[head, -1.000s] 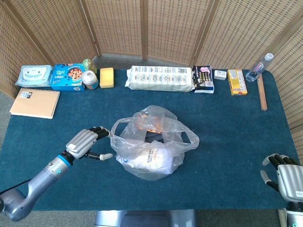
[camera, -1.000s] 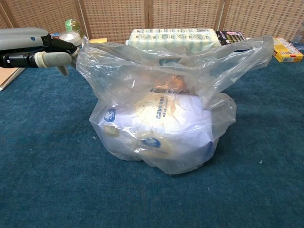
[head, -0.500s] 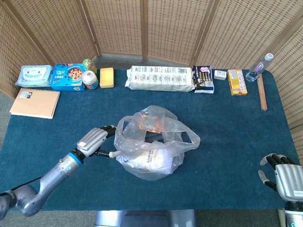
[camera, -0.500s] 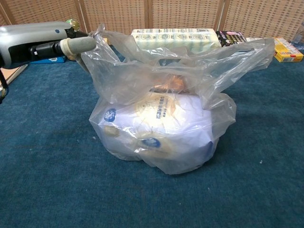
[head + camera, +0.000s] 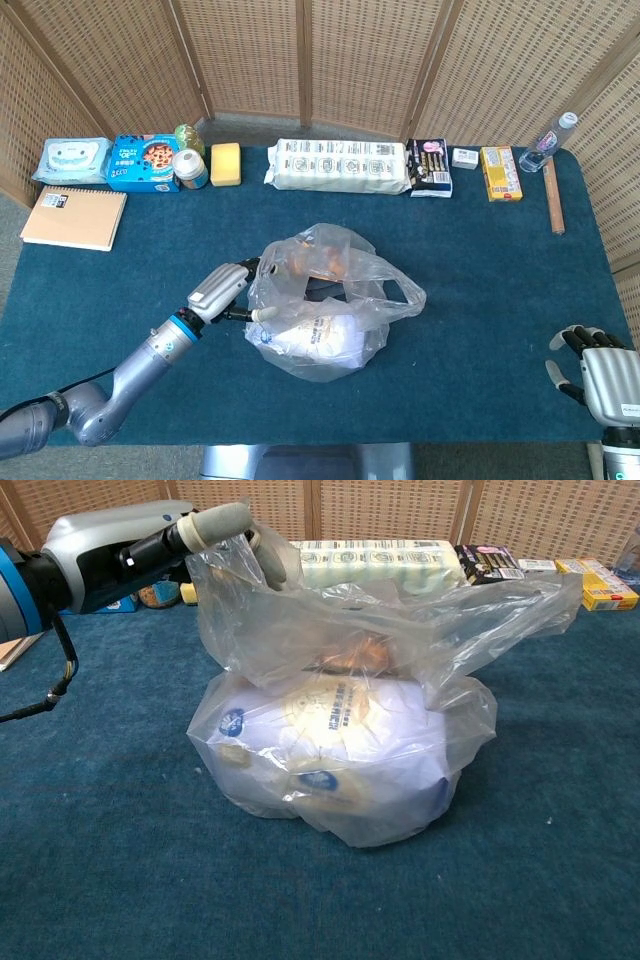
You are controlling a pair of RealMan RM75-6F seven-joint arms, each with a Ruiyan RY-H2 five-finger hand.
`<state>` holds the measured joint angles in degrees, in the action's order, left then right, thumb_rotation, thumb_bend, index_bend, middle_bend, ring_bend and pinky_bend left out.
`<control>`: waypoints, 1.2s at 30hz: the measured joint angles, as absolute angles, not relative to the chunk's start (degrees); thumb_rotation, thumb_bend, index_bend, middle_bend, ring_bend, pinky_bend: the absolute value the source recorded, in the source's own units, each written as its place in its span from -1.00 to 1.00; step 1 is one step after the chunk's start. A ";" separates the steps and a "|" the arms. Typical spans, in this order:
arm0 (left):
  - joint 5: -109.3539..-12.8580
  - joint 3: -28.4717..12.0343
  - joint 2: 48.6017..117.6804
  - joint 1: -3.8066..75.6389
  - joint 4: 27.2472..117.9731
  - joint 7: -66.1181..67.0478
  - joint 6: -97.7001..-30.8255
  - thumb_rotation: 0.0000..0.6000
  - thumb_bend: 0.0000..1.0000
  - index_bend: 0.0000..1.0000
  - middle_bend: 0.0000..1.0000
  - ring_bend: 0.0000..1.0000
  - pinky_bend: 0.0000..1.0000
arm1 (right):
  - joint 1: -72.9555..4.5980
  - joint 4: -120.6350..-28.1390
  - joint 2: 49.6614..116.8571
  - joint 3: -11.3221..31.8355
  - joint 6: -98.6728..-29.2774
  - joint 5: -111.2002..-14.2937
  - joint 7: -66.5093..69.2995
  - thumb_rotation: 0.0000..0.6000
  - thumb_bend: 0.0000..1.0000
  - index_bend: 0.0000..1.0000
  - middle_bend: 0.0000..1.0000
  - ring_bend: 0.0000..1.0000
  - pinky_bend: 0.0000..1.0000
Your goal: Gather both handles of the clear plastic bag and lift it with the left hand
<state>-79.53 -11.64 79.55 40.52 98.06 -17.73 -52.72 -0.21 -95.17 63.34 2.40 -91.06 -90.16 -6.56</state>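
A clear plastic bag (image 5: 322,322) (image 5: 340,750) holding white packets and something orange sits mid-table. Its left handle (image 5: 266,268) (image 5: 228,590) stands up; its right handle (image 5: 406,297) (image 5: 520,592) lies out to the right. My left hand (image 5: 230,286) (image 5: 140,546) is at the left handle, thumb stretched over the plastic's top edge and a finger curved behind the film, touching it; the fingers stay apart with no firm grip showing. My right hand (image 5: 598,371) hovers above the table's near right corner, fingers apart and holding nothing.
Along the far edge stand a wipes pack (image 5: 72,158), a blue cookie box (image 5: 142,163), a jar (image 5: 190,168), a yellow sponge (image 5: 225,163), a long tissue pack (image 5: 337,166) (image 5: 370,560), small boxes (image 5: 500,160) and a bottle (image 5: 550,140). A notebook (image 5: 73,217) lies far left.
My left hand has moved right, from beside the bag to its left handle, and its fingers now reach into the plastic. The handle has been pushed inward. The right hand barely shifted.
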 measured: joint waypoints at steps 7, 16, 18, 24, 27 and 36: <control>-78.92 -12.46 81.02 40.73 98.36 -21.19 -53.98 -1.00 -0.83 -0.43 -0.44 -0.57 -0.46 | -0.22 -95.12 63.14 2.48 -91.10 -90.35 -6.31 1.00 -0.39 0.00 -0.06 -0.15 -0.10; -78.22 -13.21 85.05 41.04 97.35 -27.05 -55.03 -1.00 -0.82 -0.43 -0.44 -0.57 -0.46 | -0.32 -95.39 63.07 2.34 -91.10 -91.08 -6.13 1.00 -0.39 0.00 -0.06 -0.15 -0.10; -77.90 -13.68 86.10 41.19 96.94 -29.02 -55.20 -1.00 -0.82 -0.43 -0.44 -0.57 -0.46 | -0.29 -95.51 63.00 2.31 -91.22 -91.25 -6.13 1.00 -0.39 0.00 -0.06 -0.15 -0.10; -77.46 -15.24 88.08 41.22 96.81 -34.62 -56.51 -1.00 -0.81 -0.43 -0.44 -0.57 -0.45 | 0.06 -95.76 62.73 2.29 -91.76 -91.35 -6.08 1.00 -0.39 0.00 -0.06 -0.15 -0.10; -77.78 -15.50 88.08 41.00 97.15 -35.35 -57.34 -1.00 -0.80 -0.43 -0.44 -0.57 -0.43 | 0.24 -95.82 62.62 2.23 -91.94 -91.38 -6.04 1.00 -0.39 0.00 -0.06 -0.15 -0.10; -77.68 -16.54 88.69 39.68 98.37 -42.44 -59.84 -1.00 -0.76 -0.43 -0.44 -0.57 -0.41 | 0.20 -96.01 62.74 2.09 -91.82 -91.81 -6.14 1.00 -0.39 0.00 -0.06 -0.15 -0.10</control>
<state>-77.68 -16.54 88.69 39.68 98.37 -42.44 -59.84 0.20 -96.01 62.74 2.09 -91.82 -91.81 -6.14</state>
